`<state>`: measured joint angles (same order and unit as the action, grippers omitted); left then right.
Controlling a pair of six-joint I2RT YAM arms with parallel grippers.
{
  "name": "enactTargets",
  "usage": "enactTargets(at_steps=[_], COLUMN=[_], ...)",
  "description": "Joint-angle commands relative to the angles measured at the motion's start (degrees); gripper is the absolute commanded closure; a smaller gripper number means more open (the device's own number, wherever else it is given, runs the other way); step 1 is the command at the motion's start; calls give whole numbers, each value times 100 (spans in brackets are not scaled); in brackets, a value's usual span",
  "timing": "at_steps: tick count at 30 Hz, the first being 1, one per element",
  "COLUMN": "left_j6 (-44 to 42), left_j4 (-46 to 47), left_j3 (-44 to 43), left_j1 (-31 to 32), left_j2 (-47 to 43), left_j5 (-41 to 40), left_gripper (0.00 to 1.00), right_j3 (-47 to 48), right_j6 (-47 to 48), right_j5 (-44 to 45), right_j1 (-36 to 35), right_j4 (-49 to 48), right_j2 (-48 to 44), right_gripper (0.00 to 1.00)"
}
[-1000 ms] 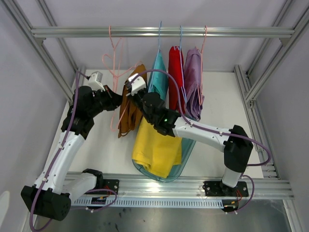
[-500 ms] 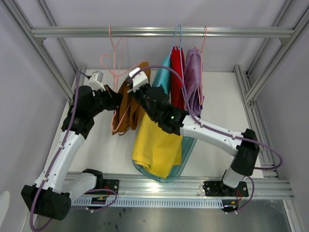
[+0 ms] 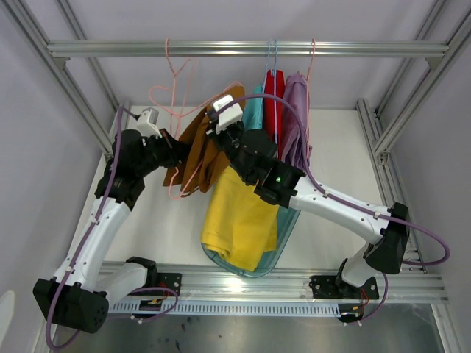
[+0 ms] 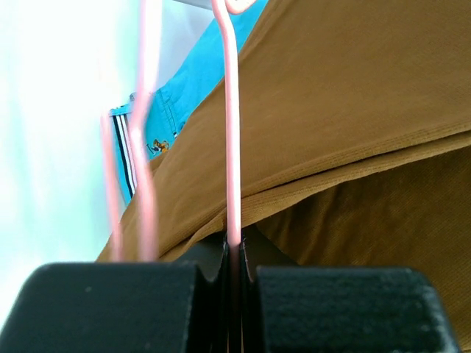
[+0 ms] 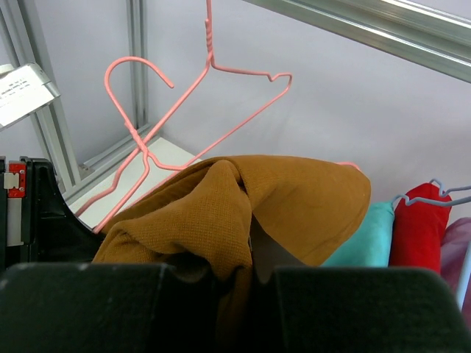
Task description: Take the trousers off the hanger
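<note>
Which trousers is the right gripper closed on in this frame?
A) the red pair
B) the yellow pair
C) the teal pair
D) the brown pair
D: in the right wrist view the brown trousers bunch down into the gap of the right gripper, whose jaws are shut on the cloth. Meanwhile the left gripper pinches the pink hanger wire.
</note>
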<state>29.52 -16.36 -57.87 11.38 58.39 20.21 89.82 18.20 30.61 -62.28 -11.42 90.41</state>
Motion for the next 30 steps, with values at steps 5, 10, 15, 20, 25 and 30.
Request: enactTargets(at_steps=[5,10,15,20,25,30], left_j6=[1,-7,-34,-34,-69,-95], left_j4=[168,159,142,142,115,89], left_j3=[38,30,30,12,12,3], left_j1=[-39,-39,-22,-13,22,49], left_j2=[41,50,58,58,85,76], left_j5=[97,80,45,10,-25,-96], left_gripper=[100,99,99,100,99,100], right_j3=[554,624,563,212,176,159], right_j6=[175,185,-35,-1,114,131], right_j5=[-55,-11,50,243,331,384], right_j1=[-56,-109,-153,-214,-197,-206], right_j4=[-819,-572,-72,-53,87,254], right_j2=[-498,-735,-1060,-1560,-1860,-2141], right_gripper=[100,100,100,100,100,100])
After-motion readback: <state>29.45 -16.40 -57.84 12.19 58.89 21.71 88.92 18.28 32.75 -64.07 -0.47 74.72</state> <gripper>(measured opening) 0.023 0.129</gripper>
